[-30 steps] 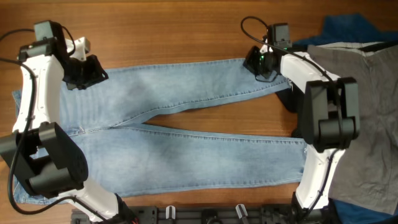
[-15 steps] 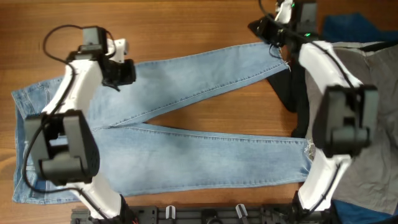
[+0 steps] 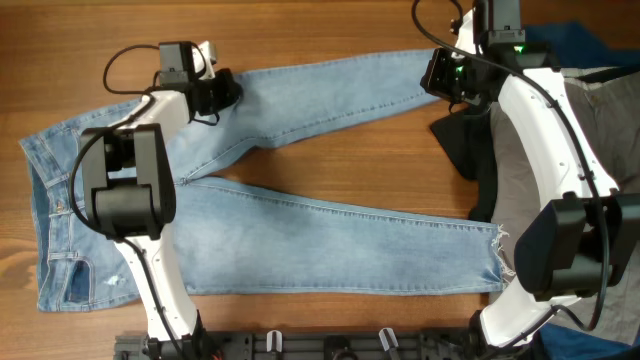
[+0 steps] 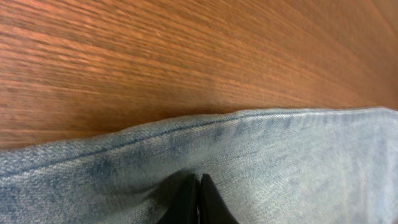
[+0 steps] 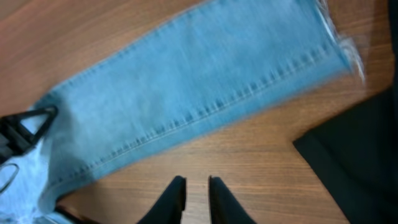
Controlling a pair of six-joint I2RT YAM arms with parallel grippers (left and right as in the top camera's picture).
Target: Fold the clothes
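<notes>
The light blue jeans (image 3: 300,230) lie flat on the wooden table, waist at the left and both legs running right. The upper leg (image 5: 186,81) slants toward the far edge and ends in a frayed hem (image 3: 425,62). My left gripper (image 3: 225,92) sits on that leg's thigh near its far seam. In the left wrist view it (image 4: 199,182) is shut, pinching the denim (image 4: 280,162). My right gripper (image 3: 437,77) hovers just past the hem. It (image 5: 196,186) stands slightly open over bare wood, holding nothing.
A grey garment (image 3: 590,180) covers the right side of the table. A black cloth (image 3: 462,150) lies beside it, showing too in the right wrist view (image 5: 367,149). A dark blue cloth (image 3: 560,42) sits at the far right. Both arm bases stand at the near edge.
The upper leg has swung toward the far edge. My left gripper moved right along it and shut on the denim. My right gripper rose, parted its fingers and let go of the hem.
</notes>
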